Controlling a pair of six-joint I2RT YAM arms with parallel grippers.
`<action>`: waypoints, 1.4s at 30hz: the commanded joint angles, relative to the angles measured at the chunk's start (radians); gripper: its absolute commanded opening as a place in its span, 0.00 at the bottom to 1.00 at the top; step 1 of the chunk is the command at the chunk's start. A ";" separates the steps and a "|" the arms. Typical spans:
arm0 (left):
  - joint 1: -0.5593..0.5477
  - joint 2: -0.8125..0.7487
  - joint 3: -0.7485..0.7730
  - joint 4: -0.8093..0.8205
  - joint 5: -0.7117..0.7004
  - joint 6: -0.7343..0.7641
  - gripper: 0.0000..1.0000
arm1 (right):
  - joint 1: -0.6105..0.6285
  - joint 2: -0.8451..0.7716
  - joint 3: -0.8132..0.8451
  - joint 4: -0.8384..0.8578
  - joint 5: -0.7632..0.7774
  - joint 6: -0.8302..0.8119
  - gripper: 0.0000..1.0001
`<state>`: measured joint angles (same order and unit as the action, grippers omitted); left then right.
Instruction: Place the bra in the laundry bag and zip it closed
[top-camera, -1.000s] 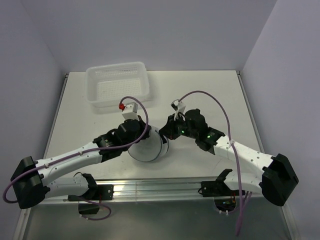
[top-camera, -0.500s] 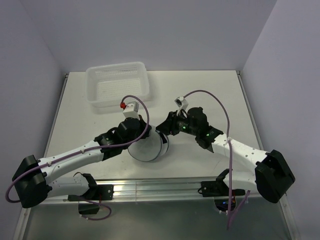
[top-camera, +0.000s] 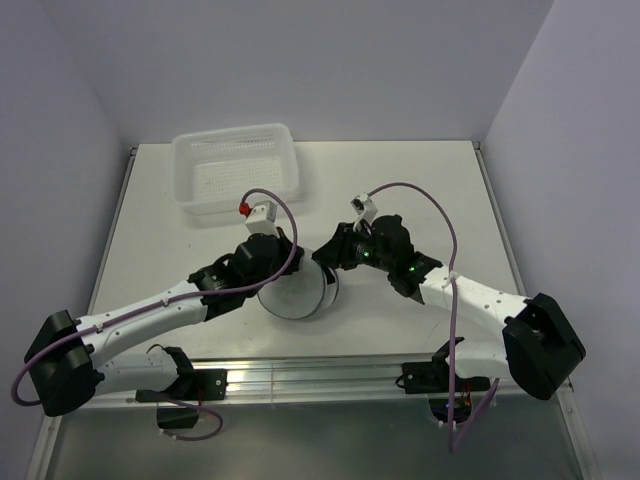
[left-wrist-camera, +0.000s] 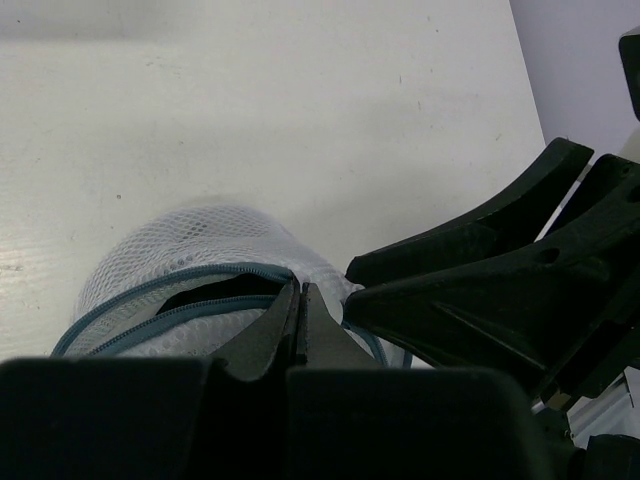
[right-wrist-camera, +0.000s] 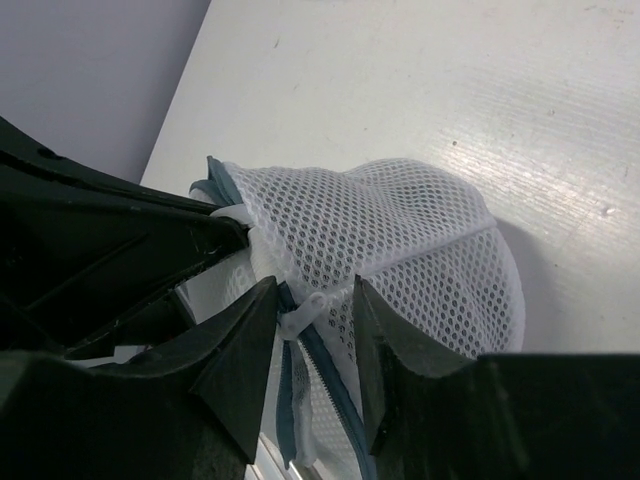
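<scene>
The laundry bag (top-camera: 298, 292), a round dome of white mesh, sat on the table (top-camera: 400, 180) between the two gripper heads. Its blue-grey zipper (left-wrist-camera: 170, 285) was part open. A dark mass showing through the gap was taken to be the bra (left-wrist-camera: 215, 293), inside the bag; no straps or cups could be made out. The white perforated basket (top-camera: 235, 178) stood well apart at the far left of the table, with nothing seen in it.

The left gripper (left-wrist-camera: 300, 300) had its fingers pressed together, pinched on the bag's zipper rim. The right gripper (right-wrist-camera: 314, 287) had its fingers apart, with the white pull tab (right-wrist-camera: 305, 308) lying between them and not clamped.

The table was white and matt, enclosed by pale lilac walls (top-camera: 300, 60), with a metal rail (top-camera: 310, 375) along the near edge.

The overhead view gave the layout, but the arms hid part of the zipper. Only the left wrist view showed the open gap and the dark contents up close. Only the right wrist view showed the pull tab up close.
</scene>
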<state>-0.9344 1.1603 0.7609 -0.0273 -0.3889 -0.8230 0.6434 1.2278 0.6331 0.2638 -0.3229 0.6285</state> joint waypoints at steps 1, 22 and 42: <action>0.005 0.001 0.011 0.056 0.005 0.024 0.00 | 0.001 -0.013 -0.009 0.072 -0.024 0.036 0.42; 0.019 0.024 0.012 0.061 -0.001 0.031 0.00 | 0.001 -0.097 -0.055 0.120 0.004 0.076 0.17; 0.020 0.022 0.009 0.073 0.012 0.027 0.00 | -0.001 -0.071 -0.038 0.075 0.073 0.042 0.32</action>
<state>-0.9176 1.1893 0.7612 -0.0040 -0.3882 -0.8055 0.6434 1.1919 0.5819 0.3481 -0.3077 0.7059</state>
